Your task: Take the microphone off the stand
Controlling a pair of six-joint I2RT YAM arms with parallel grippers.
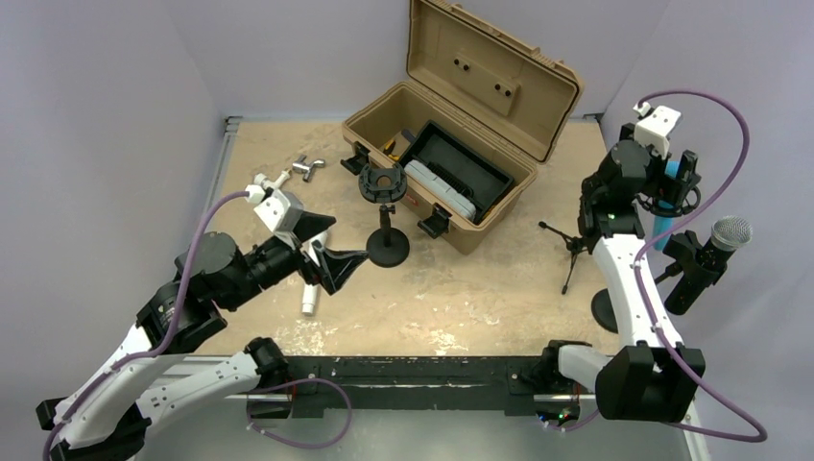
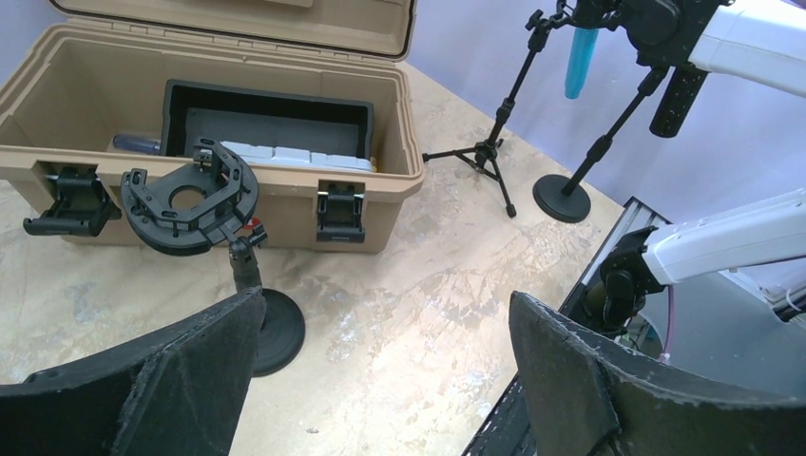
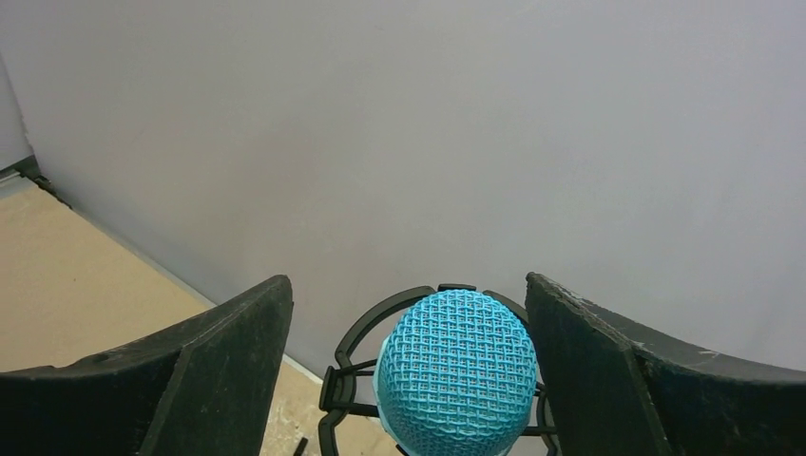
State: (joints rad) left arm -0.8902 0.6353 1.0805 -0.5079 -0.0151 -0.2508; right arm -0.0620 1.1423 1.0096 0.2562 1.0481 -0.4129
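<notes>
A blue microphone (image 3: 456,370) sits upright in a black ring mount (image 3: 354,334) on a thin tripod stand (image 1: 573,252) at the right of the table. My right gripper (image 3: 407,285) is open and straddles the mesh head; the right finger is close to it and the left finger is well apart. From above, the right gripper (image 1: 677,178) covers most of the blue microphone (image 1: 662,226). My left gripper (image 1: 331,252) is open and empty, high over the table near an empty ring mount stand (image 1: 384,187). The left wrist view shows the blue microphone (image 2: 582,57) far off.
A black microphone with a silver grille (image 1: 715,252) rests on a round-base stand (image 1: 605,309) at the far right. An open tan toolbox (image 1: 451,134) stands at the back centre. A white tube (image 1: 309,298) and metal parts (image 1: 307,168) lie on the left. Walls stand close on both sides.
</notes>
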